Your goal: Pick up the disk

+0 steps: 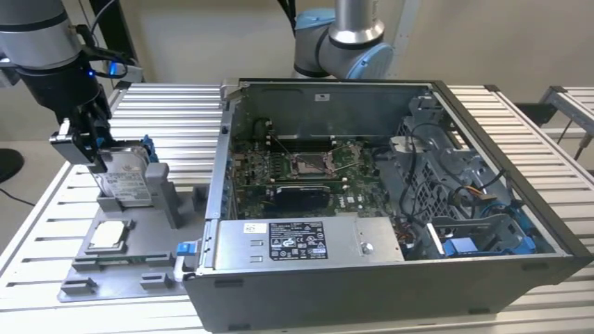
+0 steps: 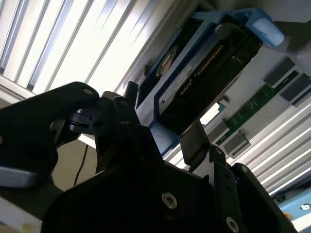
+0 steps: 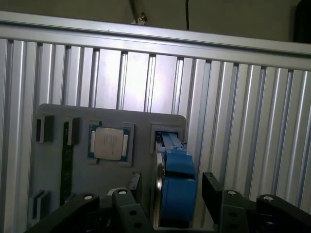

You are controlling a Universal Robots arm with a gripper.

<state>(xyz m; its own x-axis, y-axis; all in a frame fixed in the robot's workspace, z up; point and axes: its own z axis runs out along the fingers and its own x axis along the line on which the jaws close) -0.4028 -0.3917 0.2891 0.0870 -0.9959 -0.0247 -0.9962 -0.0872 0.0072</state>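
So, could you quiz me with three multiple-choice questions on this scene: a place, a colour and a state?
1. Where is the disk? A in the grey holder, on the exterior view's left of the computer case; B inside that case; C on the floor.
2. Its bracket is: A red; B blue; C green.
3. The disk is: A lying flat; B hanging in mid-air; C standing on edge.
Answers: A, it sits in the holder beside the case; B, blue plastic frames it; C, its labelled face stands upright.
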